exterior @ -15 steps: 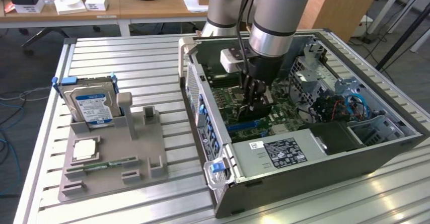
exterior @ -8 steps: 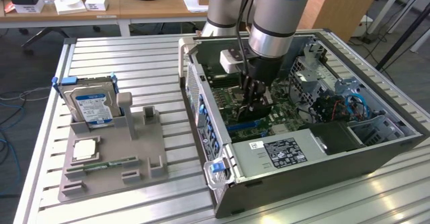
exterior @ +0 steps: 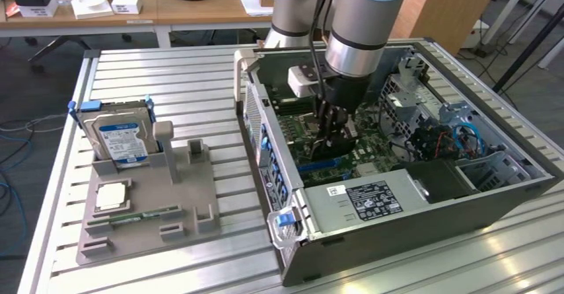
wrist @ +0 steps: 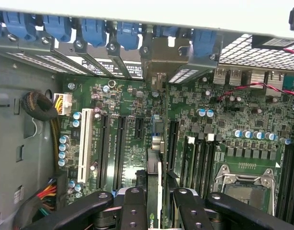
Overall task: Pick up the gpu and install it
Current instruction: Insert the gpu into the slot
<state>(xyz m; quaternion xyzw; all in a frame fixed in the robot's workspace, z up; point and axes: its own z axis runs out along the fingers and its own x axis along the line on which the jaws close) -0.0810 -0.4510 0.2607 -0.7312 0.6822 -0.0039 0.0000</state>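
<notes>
Over at the exterior view's left, well away from the gripper (exterior: 332, 145), a hard drive (exterior: 121, 141) stands upright in the grey holder (exterior: 123, 240). The gripper's down inside the open PC case (exterior: 423, 221), pinching the gpu (wrist: 155, 167) edge-on between its fingers (wrist: 132, 206). The card hangs right below it over the motherboard (wrist: 233, 110) slots, can't tell if it's seated.

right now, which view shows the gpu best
The wrist view: the gpu stands edge-on in the gripper, over the board. In the exterior view it is a dark sliver below the gripper.
</notes>
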